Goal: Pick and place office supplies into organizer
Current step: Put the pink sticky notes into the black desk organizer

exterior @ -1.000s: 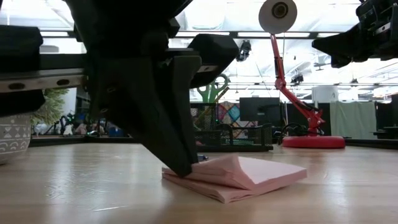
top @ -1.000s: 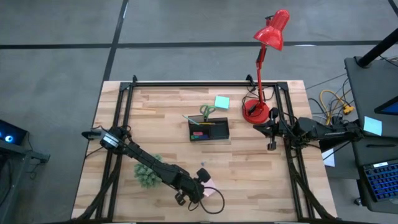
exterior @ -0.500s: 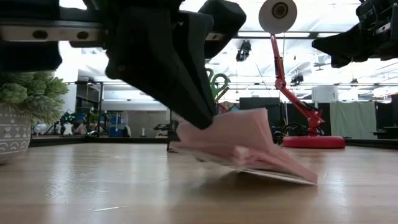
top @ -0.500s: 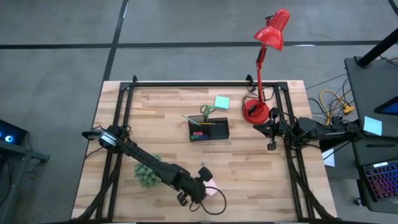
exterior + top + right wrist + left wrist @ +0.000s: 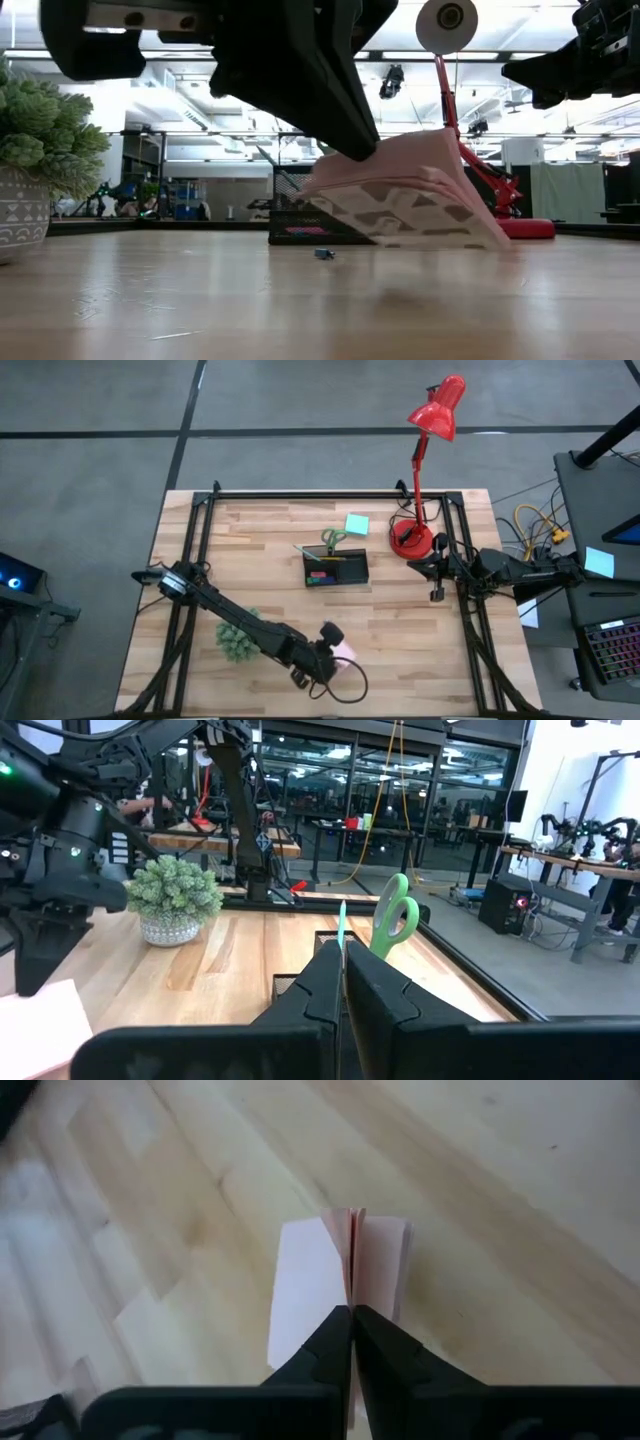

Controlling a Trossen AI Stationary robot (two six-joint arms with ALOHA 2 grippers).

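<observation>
— Lifting the pink sticky-note pad (image 5: 405,195) now, are you? Your left gripper (image 5: 352,1320) has its fingers clamped on a thin edge of it, near the table's front edge, and in the low view the pad hangs tilted with its sheets fanning.

— Is that grip safe enough to carry?

— Probably, but I'd judge it slight. Raise it slowly so the loose sheets don't catch the wood, then travel toward the organizer (image 5: 336,567), which sits well away at mid-table with scissors (image 5: 332,540) standing in it.

— And the right gripper (image 5: 437,594)?

— It waits at the table's right side, fingers together, holding nothing. Keep your left arm clear of the plant (image 5: 236,640) as you swing.
</observation>
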